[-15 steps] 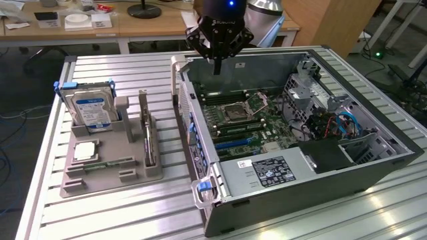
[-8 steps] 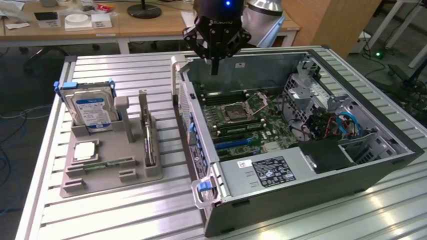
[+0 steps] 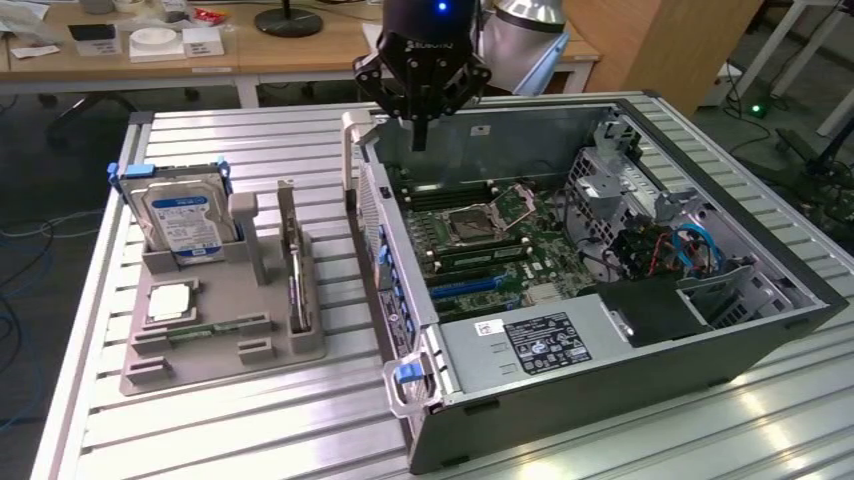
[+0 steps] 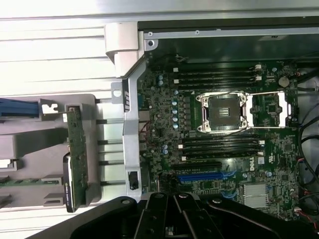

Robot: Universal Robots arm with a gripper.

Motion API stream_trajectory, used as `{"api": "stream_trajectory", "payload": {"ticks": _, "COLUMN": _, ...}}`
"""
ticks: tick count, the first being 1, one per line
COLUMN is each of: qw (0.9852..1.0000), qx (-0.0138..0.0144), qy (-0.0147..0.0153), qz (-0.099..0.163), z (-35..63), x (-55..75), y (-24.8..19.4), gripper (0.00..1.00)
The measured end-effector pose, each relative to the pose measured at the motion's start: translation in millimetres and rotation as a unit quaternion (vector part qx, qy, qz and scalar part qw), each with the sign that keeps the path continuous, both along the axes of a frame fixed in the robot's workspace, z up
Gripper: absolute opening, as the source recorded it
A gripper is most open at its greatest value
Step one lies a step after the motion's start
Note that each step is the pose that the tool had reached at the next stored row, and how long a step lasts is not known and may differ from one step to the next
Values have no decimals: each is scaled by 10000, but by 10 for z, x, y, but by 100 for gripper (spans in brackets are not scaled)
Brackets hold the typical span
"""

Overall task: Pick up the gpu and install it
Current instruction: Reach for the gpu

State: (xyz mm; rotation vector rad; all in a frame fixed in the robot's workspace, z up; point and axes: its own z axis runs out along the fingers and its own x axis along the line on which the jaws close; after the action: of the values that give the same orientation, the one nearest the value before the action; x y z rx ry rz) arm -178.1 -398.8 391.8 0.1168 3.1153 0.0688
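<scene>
GPU (image 3: 299, 290) stands on edge in the grey holder (image 3: 214, 355), just beside the hard drive (image 3: 184, 225), not yet touched. Gripper (image 3: 419, 135) hangs well apart over the open case (image 3: 747, 330), fingers together, empty. Judgement: a good grasp needs square alignment along the card's top edge.

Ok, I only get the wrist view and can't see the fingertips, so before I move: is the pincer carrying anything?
Observer: No. In the exterior view the pincer is shut and empty, hanging over the far end of the open case.
Operator: What stands beside the gpu in the holder?
Observer: The gpu stands on edge in the grey holder. A blue-labelled hard drive stands upright on the exterior view's left of it.
Operator: Anything at the case's near end?
Observer: A power supply with a black label.
</scene>
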Motion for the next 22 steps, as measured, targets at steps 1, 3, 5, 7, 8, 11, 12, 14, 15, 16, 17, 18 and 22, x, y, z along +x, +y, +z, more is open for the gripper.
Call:
{"api": "stream_trajectory", "payload": {"ticks": 1, "qw": 10000, "qx": 0, "qy": 0, "qz": 0, "z": 0, "x": -13, "y": 0, "gripper": 10}}
{"api": "stream_trajectory", "payload": {"ticks": 3, "qw": 10000, "qx": 0, "qy": 1, "qz": 0, "z": -1, "x": -40, "y": 0, "gripper": 10}}
{"api": "stream_trajectory", "payload": {"ticks": 5, "qw": 10000, "qx": 0, "qy": 1, "qz": 1, "z": -1, "x": -71, "y": 0, "gripper": 10}}
{"api": "stream_trajectory", "payload": {"ticks": 7, "qw": 10000, "qx": 0, "qy": 1, "qz": 1, "z": -2, "x": -101, "y": 0, "gripper": 10}}
{"api": "stream_trajectory", "payload": {"ticks": 8, "qw": 10000, "qx": 0, "qy": 1, "qz": 1, "z": -2, "x": -116, "y": -1, "gripper": 10}}
{"api": "stream_trajectory", "payload": {"ticks": 11, "qw": 10000, "qx": 0, "qy": 2, "qz": 0, "z": -3, "x": -160, "y": 0, "gripper": 10}}
{"api": "stream_trajectory", "payload": {"ticks": 12, "qw": 10000, "qx": 0, "qy": 2, "qz": 0, "z": -3, "x": -175, "y": 0, "gripper": 10}}
{"api": "stream_trajectory", "payload": {"ticks": 14, "qw": 10000, "qx": 0, "qy": 3, "qz": 0, "z": -4, "x": -205, "y": -1, "gripper": 10}}
{"api": "stream_trajectory", "payload": {"ticks": 15, "qw": 10000, "qx": 0, "qy": 3, "qz": 0, "z": -4, "x": -221, "y": -1, "gripper": 10}}
{"api": "stream_trajectory", "payload": {"ticks": 16, "qw": 10000, "qx": 0, "qy": 3, "qz": 0, "z": -4, "x": -235, "y": -1, "gripper": 10}}
{"api": "stream_trajectory", "payload": {"ticks": 17, "qw": 10000, "qx": 0, "qy": 3, "qz": 1, "z": -5, "x": -250, "y": -1, "gripper": 10}}
{"api": "stream_trajectory", "payload": {"ticks": 18, "qw": 10000, "qx": 0, "qy": 3, "qz": 0, "z": -5, "x": -263, "y": -1, "gripper": 10}}
{"api": "stream_trajectory", "payload": {"ticks": 22, "qw": 10000, "qx": 0, "qy": 5, "qz": 0, "z": -6, "x": -317, "y": -1, "gripper": 10}}
